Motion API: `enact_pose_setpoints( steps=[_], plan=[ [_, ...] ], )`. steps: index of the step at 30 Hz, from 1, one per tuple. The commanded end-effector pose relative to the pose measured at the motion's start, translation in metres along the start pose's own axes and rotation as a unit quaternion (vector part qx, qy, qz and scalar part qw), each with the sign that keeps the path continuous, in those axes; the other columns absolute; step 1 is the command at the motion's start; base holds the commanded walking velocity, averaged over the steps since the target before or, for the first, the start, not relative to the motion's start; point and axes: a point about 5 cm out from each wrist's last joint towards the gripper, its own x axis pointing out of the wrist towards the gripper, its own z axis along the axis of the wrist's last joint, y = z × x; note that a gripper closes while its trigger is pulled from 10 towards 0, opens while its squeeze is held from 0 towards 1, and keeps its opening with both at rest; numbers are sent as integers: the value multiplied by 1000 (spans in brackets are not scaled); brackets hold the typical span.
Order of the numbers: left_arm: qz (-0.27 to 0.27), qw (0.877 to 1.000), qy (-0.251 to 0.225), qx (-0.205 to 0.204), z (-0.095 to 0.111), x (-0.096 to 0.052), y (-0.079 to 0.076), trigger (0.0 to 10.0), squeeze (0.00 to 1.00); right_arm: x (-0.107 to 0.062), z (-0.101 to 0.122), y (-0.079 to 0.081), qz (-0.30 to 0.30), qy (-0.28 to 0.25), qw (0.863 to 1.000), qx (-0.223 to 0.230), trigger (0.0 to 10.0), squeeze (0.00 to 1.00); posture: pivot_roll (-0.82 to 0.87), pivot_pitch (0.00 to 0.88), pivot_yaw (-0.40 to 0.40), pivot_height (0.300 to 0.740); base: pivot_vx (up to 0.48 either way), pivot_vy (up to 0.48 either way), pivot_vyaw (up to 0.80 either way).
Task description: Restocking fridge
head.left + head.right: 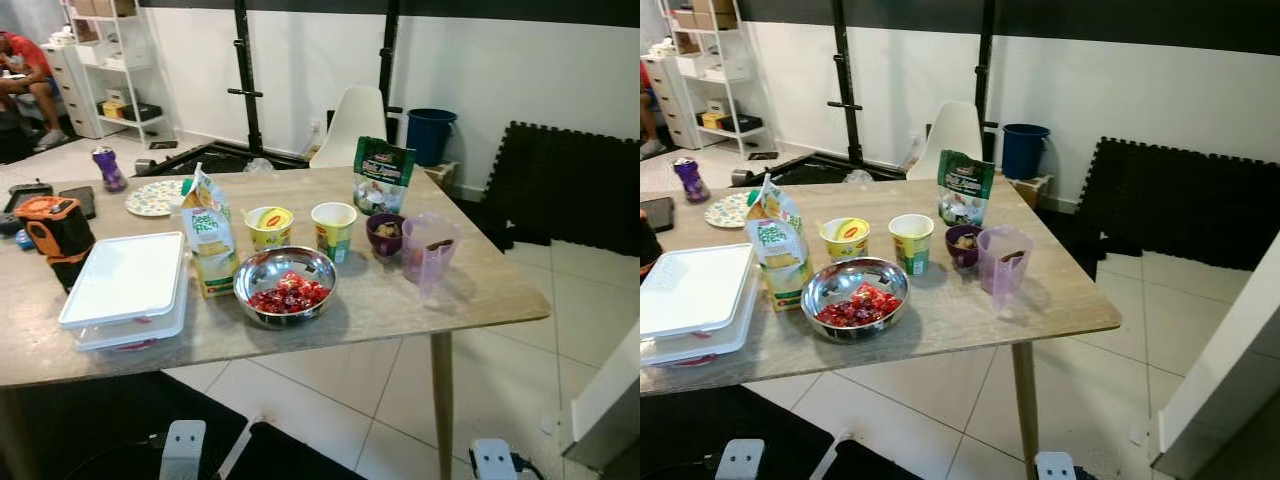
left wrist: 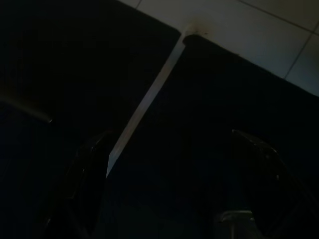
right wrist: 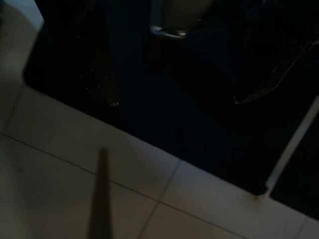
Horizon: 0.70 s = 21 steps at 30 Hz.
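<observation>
Wooden table point(image 1: 470, 290) ahead, loaded: steel bowl point(image 1: 285, 285) of red fruit front centre, juice carton point(image 1: 210, 240) just left, white box point(image 1: 128, 285) beyond; both arms hanging idle over dark mat, left gripper point(image 2: 169, 184) and right gripper point(image 3: 177, 74) fingers spread, holding nothing

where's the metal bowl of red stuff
In the left eye view the round steel bowl of red food sits near the table's front edge, right of the juice carton.

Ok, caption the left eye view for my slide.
Wooden table holding a steel bowl of red food, green-and-white carton, white lidded container and translucent pink jug.
</observation>
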Motion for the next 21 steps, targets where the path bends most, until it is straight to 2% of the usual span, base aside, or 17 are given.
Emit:
enact_pose_setpoints(
  steps=[1,6,15,16,17,18,19,20,21],
  plan=[
    [-3,1000,13,10,-5,-1,1,10000,0,-2,-5,-1,-4,4,1000,12,10000,0,107,84,18,740,0,0,0],
    [-19,1000,18,5,-7,0,-11,10000,0,-2,-1,-6,-5,-4,1000,10,10000,0,76,75,15,740,0,0,0],
    [-33,999,23,-8,-8,0,-24,10000,0,-3,4,-15,-20,-17,1000,7,10000,0,37,58,25,740,0,0,0],
    [-37,999,22,-10,-7,0,-26,10000,31,-3,3,-16,-23,-16,1000,7,10000,0,34,57,24,740,0,0,0],
    [-40,999,20,-10,-7,1,-28,10000,133,-4,3,-18,-24,-16,1000,8,10000,0,33,58,23,740,0,0,0],
    [-40,999,20,-10,-7,1,-28,10000,133,-4,3,-18,-24,-16,1000,8,10000,0,33,58,23,740,0,0,0],
    [-45,999,17,-6,-5,1,-31,10000,918,-5,1,-20,-27,-12,999,12,10000,12,32,58,23,740,0,0,0],
    [-51,999,8,-9,-3,1,-35,10000,1000,-5,0,-19,-25,-13,999,16,10000,1000,34,56,23,740,0,0,0],
    [-52,999,7,-10,-2,1,-35,10000,1000,-5,0,-18,-25,-14,999,17,10000,1000,34,56,23,740,0,0,0]
  ],
)
